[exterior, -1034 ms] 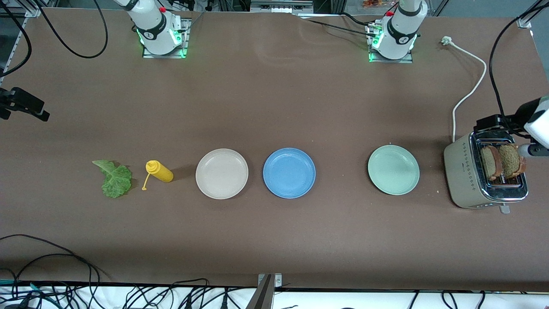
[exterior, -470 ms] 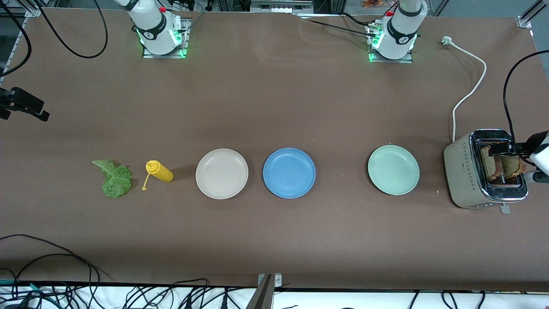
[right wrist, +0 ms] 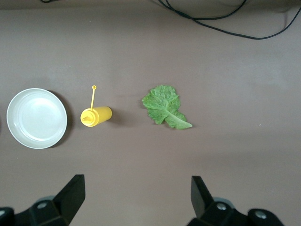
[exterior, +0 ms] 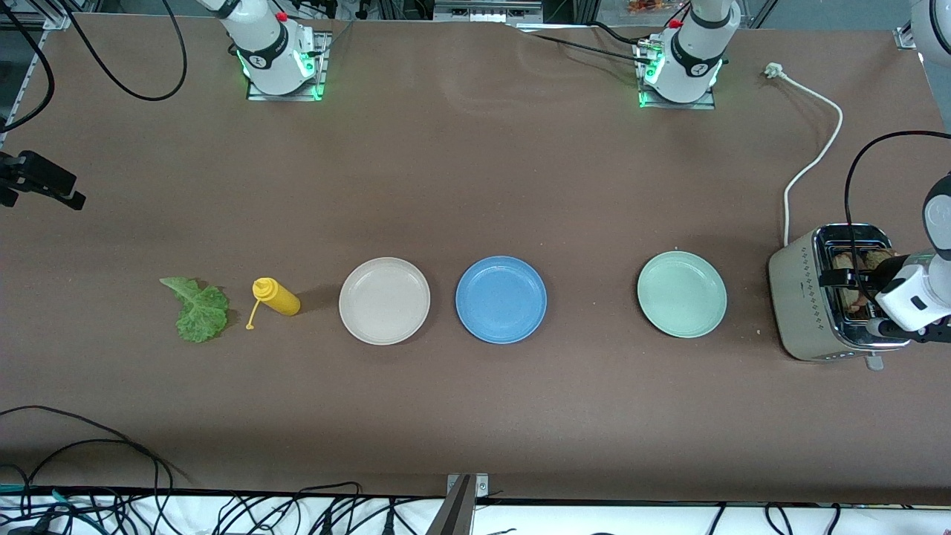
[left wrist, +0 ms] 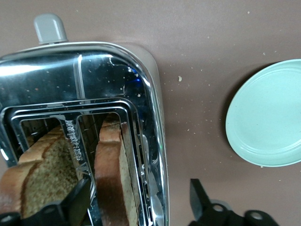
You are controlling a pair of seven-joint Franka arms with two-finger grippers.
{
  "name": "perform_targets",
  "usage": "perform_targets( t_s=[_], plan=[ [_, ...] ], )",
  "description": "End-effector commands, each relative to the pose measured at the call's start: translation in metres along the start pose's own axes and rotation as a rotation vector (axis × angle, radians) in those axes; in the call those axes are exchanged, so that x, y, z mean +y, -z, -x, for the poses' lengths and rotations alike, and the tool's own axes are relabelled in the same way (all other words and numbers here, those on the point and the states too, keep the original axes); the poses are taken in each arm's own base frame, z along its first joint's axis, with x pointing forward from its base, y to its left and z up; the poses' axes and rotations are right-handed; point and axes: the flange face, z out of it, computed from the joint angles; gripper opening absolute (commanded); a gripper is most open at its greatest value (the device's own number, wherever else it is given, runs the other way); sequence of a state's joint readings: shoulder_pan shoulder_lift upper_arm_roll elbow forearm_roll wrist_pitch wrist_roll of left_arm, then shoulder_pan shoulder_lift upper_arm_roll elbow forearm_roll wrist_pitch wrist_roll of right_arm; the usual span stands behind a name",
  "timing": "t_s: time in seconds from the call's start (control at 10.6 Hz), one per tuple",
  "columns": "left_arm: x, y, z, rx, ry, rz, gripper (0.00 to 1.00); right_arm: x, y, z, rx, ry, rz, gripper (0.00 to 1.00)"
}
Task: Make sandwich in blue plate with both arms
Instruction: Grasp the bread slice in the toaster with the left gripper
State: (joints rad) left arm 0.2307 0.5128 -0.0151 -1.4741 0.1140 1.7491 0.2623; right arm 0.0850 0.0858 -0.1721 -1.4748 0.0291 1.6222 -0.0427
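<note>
We see the left pincer (left wrist: 138, 200) spread wide, straddling one bread slice (left wrist: 115, 174) standing on edge in the toaster (exterior: 806, 305). The right pincer (right wrist: 136, 197) hangs released at the worktop's left edge. The blue plate (exterior: 501, 299) sits mid-worktop.

I see a wide brown table (exterior: 461, 186) under even light, black cables (exterior: 96, 461) trailing along its near edge.
</note>
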Motion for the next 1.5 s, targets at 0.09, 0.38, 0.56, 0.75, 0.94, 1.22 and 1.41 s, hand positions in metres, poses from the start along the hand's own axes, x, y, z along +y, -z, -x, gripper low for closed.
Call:
perform_targets(
  t_s=[0.09,0.38,0.56,0.75,0.94,1.22,1.41],
  plan=[
    [-0.005,0.006,-0.002,-0.015,-0.065,-0.04,0.25,0.0,0.007,0.002,0.002,-0.002,-0.014,1.0],
    [-0.008,0.017,0.007,-0.033,-0.061,-0.038,0.02,0.0,0.007,0.002,0.002,-0.002,-0.014,1.0],
    [-0.014,0.024,0.012,-0.028,-0.047,-0.042,0.0,0.0,0.007,0.002,0.002,-0.002,-0.014,1.0],
    [-0.011,0.025,0.014,-0.05,-0.049,-0.036,0.0,0.0,0.007,0.002,0.002,-0.002,-0.014,1.0],
    [-0.01,0.052,0.016,-0.053,-0.058,-0.091,0.0,0.0,0.007,0.002,0.002,-0.002,-0.014,1.0],
    [0.052,0.099,0.009,-0.071,-0.139,-0.178,0.0,0.0,0.007,0.002,0.0,-0.003,-0.014,1.0],
    [0.094,0.126,0.01,-0.055,-0.191,-0.239,0.0,0.0,0.007,0.002,0.002,-0.002,-0.014,1.0]
  ],
)
